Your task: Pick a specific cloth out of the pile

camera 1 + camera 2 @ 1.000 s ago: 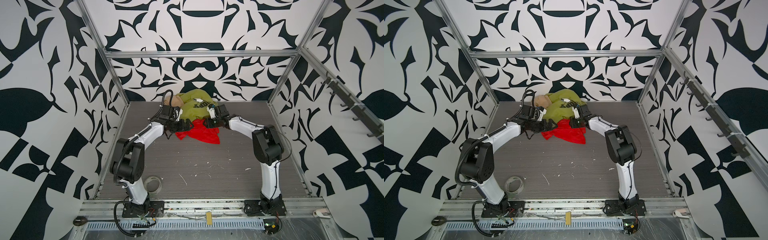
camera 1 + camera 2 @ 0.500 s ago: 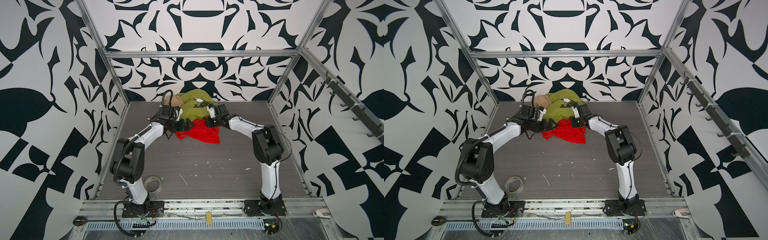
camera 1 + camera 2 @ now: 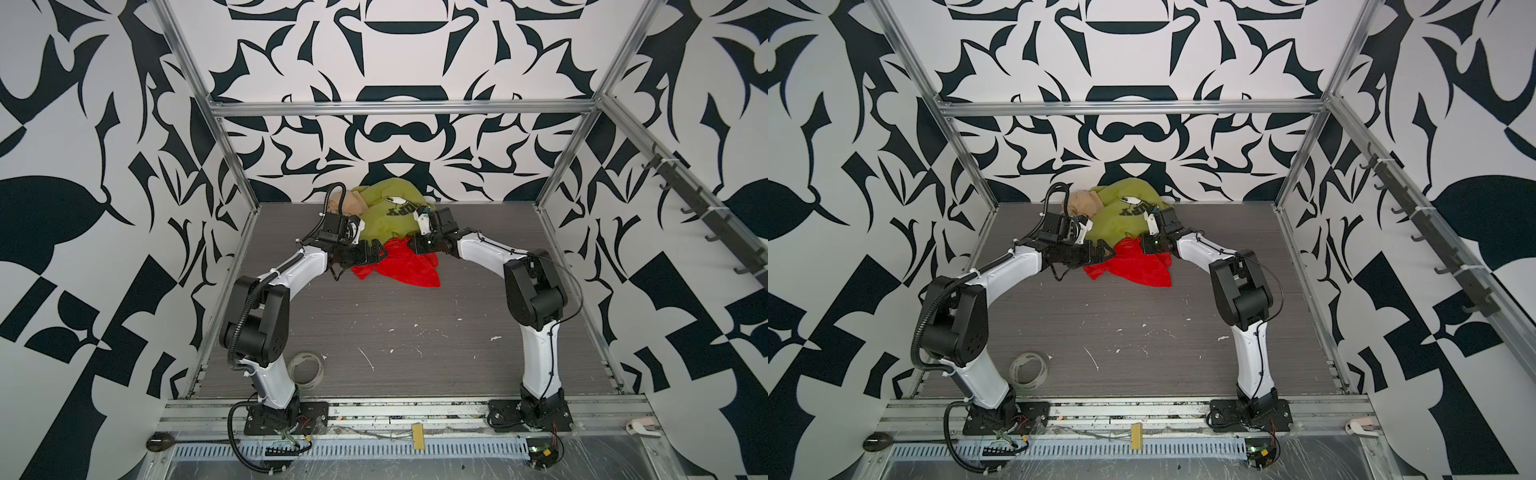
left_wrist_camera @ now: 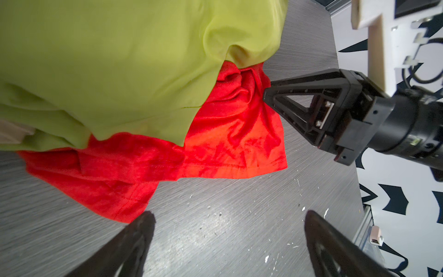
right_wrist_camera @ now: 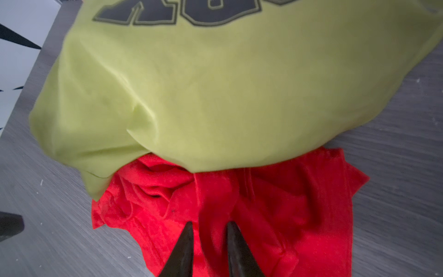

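Observation:
The pile sits at the back of the table: a large olive-green shirt [image 3: 390, 216] [image 3: 1121, 212] with dark lettering and a small beige cloth [image 3: 353, 203] on its left. The red cloth [image 3: 409, 268] [image 3: 1138, 268] sticks out from under the shirt's front edge, its back part hidden beneath. My right gripper [image 5: 211, 224] [image 3: 411, 243] is at the cloth's right back edge, partly open over the red fabric [image 5: 299, 215]. My left gripper [image 4: 229, 215] [image 3: 378, 251] stands wide open over bare table beside the cloth's left corner [image 4: 119, 203], holding nothing.
A roll of clear tape [image 3: 306, 370] [image 3: 1028, 370] lies near the left arm's base. White flecks dot the grey tabletop [image 3: 415, 324]. Patterned walls and metal frame posts [image 3: 232, 166] close in the table. A rail of hooks [image 3: 706, 216] runs along the right wall.
The right gripper is less open than before over the red cloth's back edge. The left arm and the garments lie as before.

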### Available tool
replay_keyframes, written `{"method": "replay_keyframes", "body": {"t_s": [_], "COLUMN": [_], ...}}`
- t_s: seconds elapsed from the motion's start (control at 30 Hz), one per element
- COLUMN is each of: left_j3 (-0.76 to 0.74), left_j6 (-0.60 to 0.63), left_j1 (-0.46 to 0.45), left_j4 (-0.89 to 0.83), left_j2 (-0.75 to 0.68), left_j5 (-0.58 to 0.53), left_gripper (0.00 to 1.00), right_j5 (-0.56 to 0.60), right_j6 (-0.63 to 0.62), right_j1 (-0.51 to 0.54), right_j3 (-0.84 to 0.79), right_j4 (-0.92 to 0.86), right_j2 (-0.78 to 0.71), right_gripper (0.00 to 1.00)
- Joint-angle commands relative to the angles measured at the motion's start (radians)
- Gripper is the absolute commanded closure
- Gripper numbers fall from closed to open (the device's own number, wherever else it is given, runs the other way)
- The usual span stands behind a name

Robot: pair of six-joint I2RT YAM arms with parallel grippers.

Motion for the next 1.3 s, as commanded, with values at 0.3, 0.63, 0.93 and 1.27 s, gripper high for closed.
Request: {"method": "replay_keyframes", "body": {"t_s": [0.3, 0.63, 0.93, 1.27], "left_j3": [-0.028, -0.046, -0.055, -0.069], "left_j6": [-0.016, -0.020, -0.033, -0.036], "left_j1": [-0.002, -0.002, -0.002, -0.002], "left_j4": [0.028, 0.041, 0.051, 0.059], "left_j2": [-0.001, -0.009, -0.001, -0.007], "left_j5": [0.014, 0.011, 0.020, 0.020], "left_gripper": [0.00, 0.00, 0.01, 0.01], "right_j5": [0.018, 0.020, 0.020, 0.022], "right_j6": [0.016, 0.020, 0.018, 0.033], "right_j1": [0.004, 0.004, 0.004, 0.004], "right_j3": [-0.005, -0.019, -0.044, -0.050], "right_j4": [0.021, 0.034, 0.046, 0.047], "right_j2": [0.011, -0.009, -0.043, -0.065], "right_gripper": [0.67, 0.81, 0.89, 0.98]}}
